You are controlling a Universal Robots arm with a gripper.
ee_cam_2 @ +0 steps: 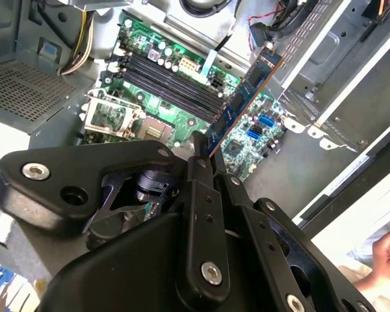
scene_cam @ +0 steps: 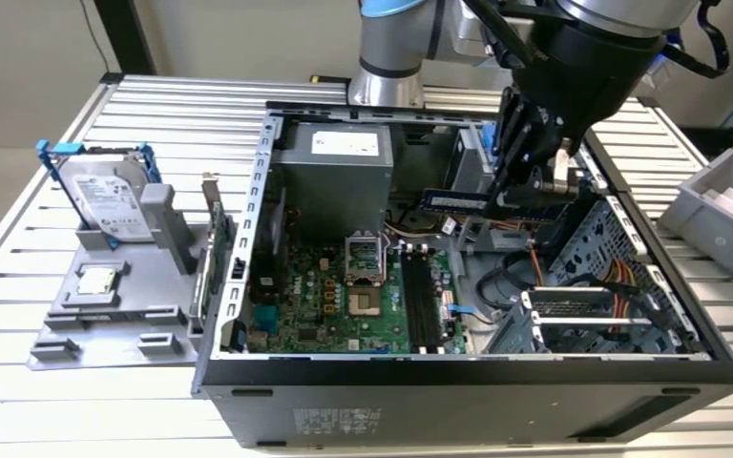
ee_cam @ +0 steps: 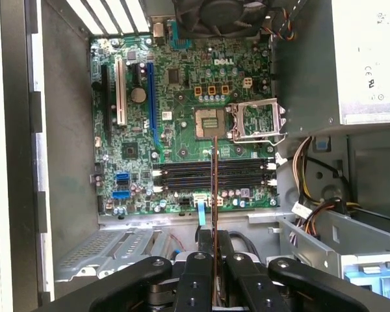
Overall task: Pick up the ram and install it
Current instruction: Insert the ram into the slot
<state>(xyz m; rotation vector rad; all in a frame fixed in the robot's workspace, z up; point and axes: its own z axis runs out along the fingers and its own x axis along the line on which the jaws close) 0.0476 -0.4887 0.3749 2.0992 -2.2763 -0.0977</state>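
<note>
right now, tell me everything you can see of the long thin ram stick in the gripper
The long, thin ram stick is a dark circuit board, bluish in the second wrist view, with a coppery strip along one long edge. The black gripper is shut on it near the middle; both ends jut out free. It hangs inside the open computer case, above the green motherboard, not seated in its black memory slots.

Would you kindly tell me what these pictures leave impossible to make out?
- First wrist view: the ram shows edge-on, so its chips are unseen.
- Second wrist view: the gripper hides the ram's held middle; a hand is cut off by the edge.
- Exterior view: the memory slots are too small to tell whether their latches stand open.
</note>
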